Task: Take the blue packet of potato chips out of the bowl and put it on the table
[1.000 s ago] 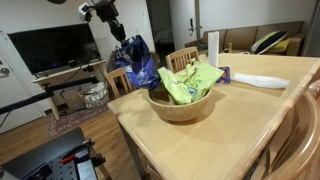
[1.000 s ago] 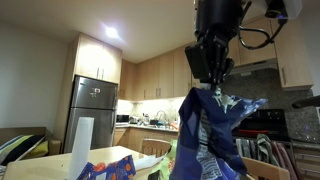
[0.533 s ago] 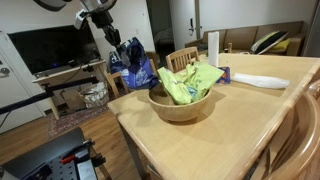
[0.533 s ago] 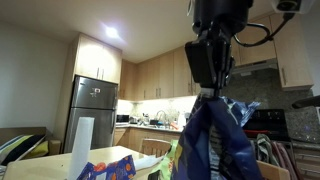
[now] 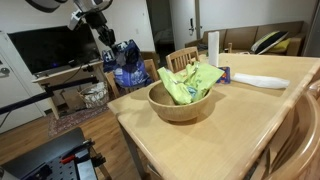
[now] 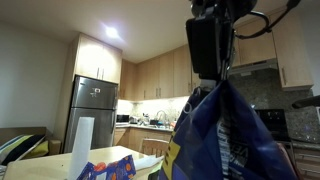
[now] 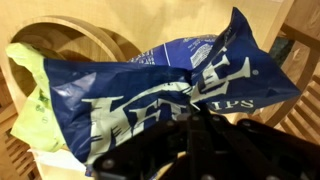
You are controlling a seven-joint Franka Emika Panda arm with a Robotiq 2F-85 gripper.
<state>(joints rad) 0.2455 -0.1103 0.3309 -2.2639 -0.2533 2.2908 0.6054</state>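
My gripper (image 5: pixel 108 40) is shut on the top of the blue packet of potato chips (image 5: pixel 127 67), which hangs in the air beside the table's end, clear of the bowl. Up close the packet (image 6: pixel 220 140) dangles under the gripper (image 6: pixel 214 78). In the wrist view the dark-blue foil with white lettering (image 7: pixel 150 95) fills the frame under the jaws (image 7: pixel 195 122). The tan wooden bowl (image 5: pixel 178 106) stands on the light-wood table (image 5: pixel 230 130) and holds a lime-green bag (image 5: pixel 190 82). The bowl's rim (image 7: pixel 85 35) and the green bag (image 7: pixel 35 105) show behind the packet.
A small blue-red packet (image 5: pixel 224 74) and a white cloth (image 5: pixel 260 81) lie on the table behind the bowl. A paper towel roll (image 5: pixel 213 45) stands at the far edge. Wooden chairs (image 5: pixel 182 58) flank the table. A TV and stand (image 5: pixel 55 50) are beyond the arm.
My gripper has carried the blue packet away from the bowl, further off past the table's end, and it now hangs at about the same height but closer to the near exterior camera.
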